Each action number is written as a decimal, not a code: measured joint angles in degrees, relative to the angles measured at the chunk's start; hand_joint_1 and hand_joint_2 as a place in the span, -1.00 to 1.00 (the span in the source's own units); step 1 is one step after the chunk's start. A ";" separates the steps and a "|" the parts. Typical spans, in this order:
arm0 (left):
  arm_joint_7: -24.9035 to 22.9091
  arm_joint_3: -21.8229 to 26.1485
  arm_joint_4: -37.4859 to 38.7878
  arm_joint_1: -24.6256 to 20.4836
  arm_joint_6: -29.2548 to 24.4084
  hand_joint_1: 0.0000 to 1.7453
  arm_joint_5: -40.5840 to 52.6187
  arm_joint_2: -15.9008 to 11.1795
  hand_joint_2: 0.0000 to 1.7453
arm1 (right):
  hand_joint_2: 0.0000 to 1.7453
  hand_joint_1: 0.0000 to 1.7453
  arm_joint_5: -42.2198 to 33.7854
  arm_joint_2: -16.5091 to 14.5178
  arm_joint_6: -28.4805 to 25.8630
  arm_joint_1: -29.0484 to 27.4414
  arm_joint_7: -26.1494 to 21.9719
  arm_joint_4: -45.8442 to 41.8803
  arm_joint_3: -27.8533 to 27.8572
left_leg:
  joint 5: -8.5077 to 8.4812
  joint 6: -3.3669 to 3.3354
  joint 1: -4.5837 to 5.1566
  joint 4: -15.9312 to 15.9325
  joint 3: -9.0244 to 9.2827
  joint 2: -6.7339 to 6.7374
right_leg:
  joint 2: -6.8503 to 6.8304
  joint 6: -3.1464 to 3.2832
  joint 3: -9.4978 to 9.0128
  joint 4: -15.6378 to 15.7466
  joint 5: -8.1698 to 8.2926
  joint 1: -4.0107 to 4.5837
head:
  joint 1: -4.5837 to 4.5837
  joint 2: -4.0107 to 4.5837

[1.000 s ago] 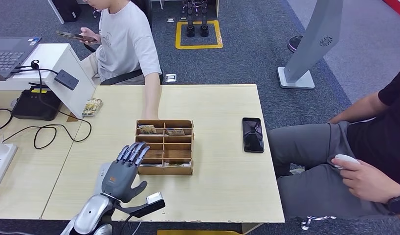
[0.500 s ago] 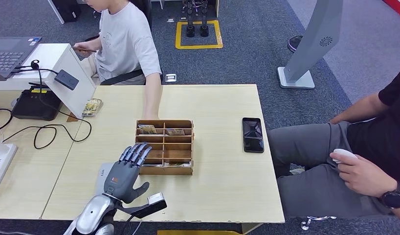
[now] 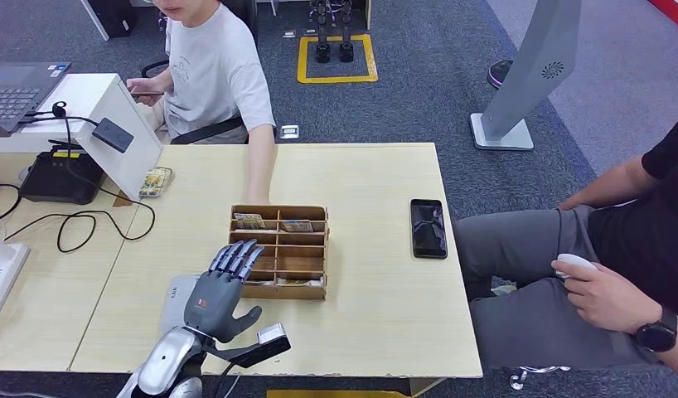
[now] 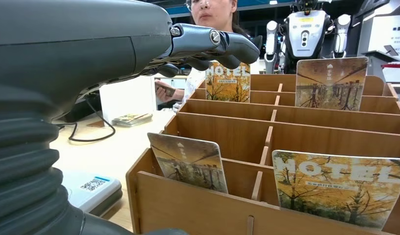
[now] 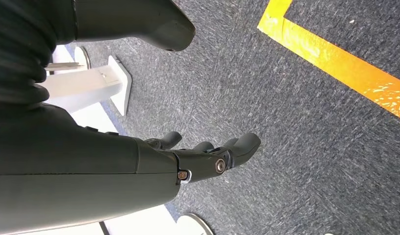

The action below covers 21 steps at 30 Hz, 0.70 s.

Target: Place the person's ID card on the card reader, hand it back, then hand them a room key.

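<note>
My left hand (image 3: 222, 286) hovers open, fingers stretched, at the near left corner of a wooden compartment box (image 3: 279, 249) holding hotel room key cards (image 3: 249, 220). In the left wrist view my fingers (image 4: 222, 46) reach above the box (image 4: 198, 205); a key card (image 4: 188, 161) stands in the nearest compartment, others (image 4: 342, 188) beside and behind it. A white card reader (image 3: 176, 294) lies on the table under my wrist. My right hand (image 5: 208, 156) hangs empty over the carpet, fingers loosely apart. A person in a white shirt (image 3: 211, 70) sits across the table, one forearm reaching to the box's far edge.
A black phone (image 3: 428, 228) lies right of the box. A small stack of cards (image 3: 156, 180) sits beside a white stand with a scanner (image 3: 112, 133). Cables and a black device (image 3: 58, 178) occupy the left desk. A second person (image 3: 617, 265) sits at the right.
My left hand has moved slightly to the right and forward, toward the box's near left corner. The person across lowered the phone they held up.
</note>
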<state>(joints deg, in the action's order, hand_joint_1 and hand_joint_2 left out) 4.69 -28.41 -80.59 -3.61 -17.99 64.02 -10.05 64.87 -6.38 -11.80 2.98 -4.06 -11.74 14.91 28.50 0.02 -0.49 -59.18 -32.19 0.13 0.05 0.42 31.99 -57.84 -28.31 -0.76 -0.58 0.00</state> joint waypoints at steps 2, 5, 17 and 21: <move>-0.06 0.00 0.30 -0.06 -0.01 -1.00 -0.01 0.15 1.00 | 1.00 -1.00 0.00 0.00 0.02 0.00 0.01 0.00 0.00 | 0.00 0.00 0.00 0.00 0.00 0.00 | 0.00 0.00 0.00 0.00 0.00 0.00 | -0.01 -0.01; -0.12 0.00 0.80 -0.15 -0.08 -1.00 -0.12 0.30 1.00 | 1.00 -1.00 0.03 0.00 0.24 0.02 0.02 0.00 0.00 | 0.00 0.00 0.00 0.00 0.00 0.00 | 0.00 0.00 0.00 0.00 0.00 0.00 | -0.01 0.00; -0.72 0.05 2.08 -0.57 -0.68 1.00 0.03 0.64 1.00 | 1.00 -1.00 0.17 0.00 0.52 0.04 0.02 0.00 0.00 | 0.00 0.00 0.00 0.00 -0.01 0.00 | 0.00 0.00 0.00 0.00 0.00 0.00 | 0.01 0.00; -0.73 0.18 2.14 -0.59 -0.63 1.00 -0.20 0.61 1.00 | 1.00 -1.00 0.17 0.00 0.54 0.04 0.02 0.00 0.00 | 0.00 0.00 0.00 0.00 0.00 0.00 | 0.00 0.00 0.00 0.00 0.00 0.00 | -0.01 0.00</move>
<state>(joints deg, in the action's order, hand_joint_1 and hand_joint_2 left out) 3.96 -28.23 -78.45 -4.20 -18.62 63.82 -9.44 65.05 -6.38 -11.26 3.02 -4.04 -11.74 14.91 28.50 0.02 -0.49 -59.18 -32.20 0.12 0.04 0.42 31.99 -57.84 -28.31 -0.76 -0.58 0.00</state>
